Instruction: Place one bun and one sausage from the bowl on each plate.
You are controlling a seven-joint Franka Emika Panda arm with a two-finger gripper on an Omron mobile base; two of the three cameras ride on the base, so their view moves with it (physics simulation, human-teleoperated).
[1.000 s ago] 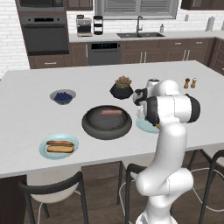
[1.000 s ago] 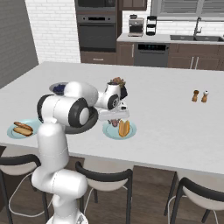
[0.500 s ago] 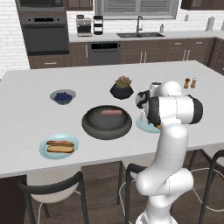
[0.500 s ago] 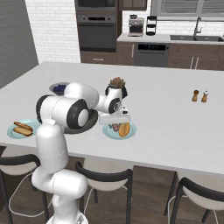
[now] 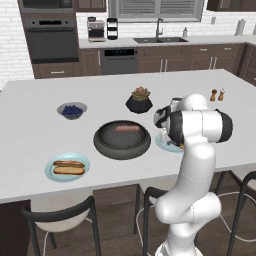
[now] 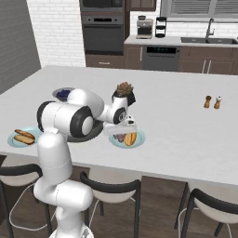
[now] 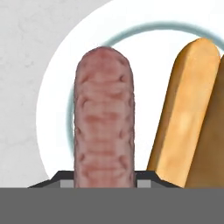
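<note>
Hand view: a sausage (image 7: 104, 118) runs straight up from between the finger tips, jaws pinched on its near end, directly over a pale plate (image 7: 57, 87). A bun (image 7: 186, 118) lies on that plate, just beside the sausage. Whether the sausage touches the plate surface cannot be told.

Right base view: the gripper (image 6: 122, 131) hangs low over the near plate (image 6: 138, 140), with the bun (image 6: 130, 138) orange on it and a dark bit of sausage (image 6: 121, 138) under the fingers. The left base view hides most of this behind the arm; only the plate's rim (image 5: 161, 143) shows.

Containers, left base view: dark bowl (image 5: 122, 139) holds one sausage (image 5: 128, 128), no bun visible. Far plate (image 5: 67, 167) carries only a bun. Small bowl of berries (image 5: 72, 110) and plant pot (image 5: 139, 101) sit behind the dark bowl.

Versus one second ago: the hand sits slightly lower over the near plate; grip unchanged; dishes in the same places.
</note>
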